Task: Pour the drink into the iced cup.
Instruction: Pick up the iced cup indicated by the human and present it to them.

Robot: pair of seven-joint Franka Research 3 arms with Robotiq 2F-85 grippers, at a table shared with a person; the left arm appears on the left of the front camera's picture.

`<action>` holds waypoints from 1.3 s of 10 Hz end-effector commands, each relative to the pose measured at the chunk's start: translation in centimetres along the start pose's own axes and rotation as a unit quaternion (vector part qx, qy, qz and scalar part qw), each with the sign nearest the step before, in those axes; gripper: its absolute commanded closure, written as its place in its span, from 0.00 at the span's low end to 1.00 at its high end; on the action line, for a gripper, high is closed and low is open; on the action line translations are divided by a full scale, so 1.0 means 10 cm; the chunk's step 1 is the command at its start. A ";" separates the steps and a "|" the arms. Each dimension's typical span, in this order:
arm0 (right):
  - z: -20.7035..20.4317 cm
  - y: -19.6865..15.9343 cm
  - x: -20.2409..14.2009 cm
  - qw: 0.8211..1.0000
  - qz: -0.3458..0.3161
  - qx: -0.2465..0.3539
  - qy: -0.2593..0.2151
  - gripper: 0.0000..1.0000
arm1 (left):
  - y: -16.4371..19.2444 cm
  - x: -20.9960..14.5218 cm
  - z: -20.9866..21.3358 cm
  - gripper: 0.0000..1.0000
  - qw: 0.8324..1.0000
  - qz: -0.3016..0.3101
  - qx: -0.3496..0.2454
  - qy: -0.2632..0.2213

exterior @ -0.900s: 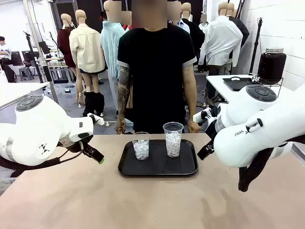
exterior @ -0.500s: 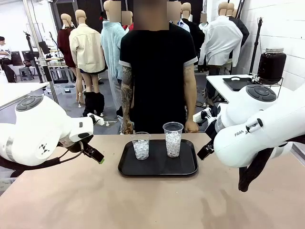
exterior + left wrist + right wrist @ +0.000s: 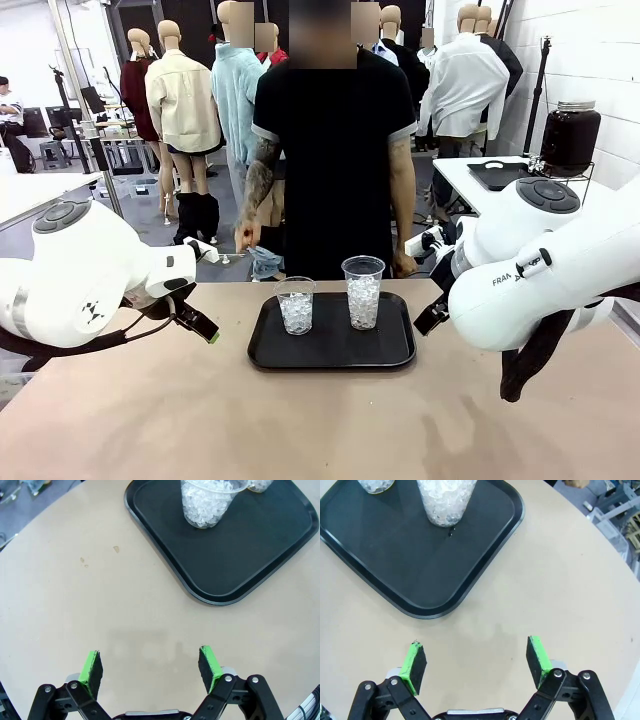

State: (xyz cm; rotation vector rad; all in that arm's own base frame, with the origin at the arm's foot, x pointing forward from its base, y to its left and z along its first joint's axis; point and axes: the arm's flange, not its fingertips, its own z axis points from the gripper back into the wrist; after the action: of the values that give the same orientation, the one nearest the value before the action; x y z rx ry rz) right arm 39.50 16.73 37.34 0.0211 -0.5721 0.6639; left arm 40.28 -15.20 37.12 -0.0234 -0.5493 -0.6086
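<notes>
**Both grippers idle and open; iced cups wait on the tray, no drink at the table yet**

The left gripper [image 3: 150, 652] hangs with its green pads spread wide and nothing between them, low over bare table [image 3: 300, 430] and well short of the black tray [image 3: 240, 555]. The right gripper [image 3: 475, 645] is the same, jaws apart and empty, just off the tray's near corner on its own side. I take this as a parked stance, each arm pulled back to its flank so the middle is left free for the person.

On the tray stand two clear cups packed with ice, close together towards its far edge: the shorter cup [image 3: 295, 305] nearer the left arm, the taller cup [image 3: 363, 292] nearer the right. Either could be the one to fill, and set centrally they sit in reach of both arms and the person. The shorter cup shows a faint yellowish tinge at its foot in the left wrist view; too little to call.

Of the drink itself I see none on this table. A jar with dark contents [image 3: 570, 138] sits on a separate table behind the right arm and may be the source; that is a guess.

Against the earlier pictures, arms, cups and tray are unmoved. The person's hand on the picture's left [image 3: 247, 236] has lifted from the table's far edge to waist height, and the torso has shifted slightly towards picture right; the other hand [image 3: 401, 264] stays low by the edge.
</notes>
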 end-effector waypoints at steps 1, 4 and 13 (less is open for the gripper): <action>0.00 0.00 0.00 1.000 -0.001 0.000 0.000 0.00 | 0.01 0.00 0.00 0.00 1.000 0.001 0.000 0.000; 0.00 0.00 0.00 1.000 -0.001 0.000 0.000 0.00 | 0.01 0.00 0.00 0.00 1.000 0.001 0.000 0.000; 0.00 0.00 0.00 1.000 -0.001 0.000 0.000 0.00 | 0.01 0.00 0.00 0.00 1.000 0.001 0.000 0.000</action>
State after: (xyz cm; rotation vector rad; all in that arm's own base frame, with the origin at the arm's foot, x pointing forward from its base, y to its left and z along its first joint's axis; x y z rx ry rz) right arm 39.50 16.72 37.34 0.0211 -0.5720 0.6638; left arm 40.28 -15.21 37.12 -0.0235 -0.5493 -0.6088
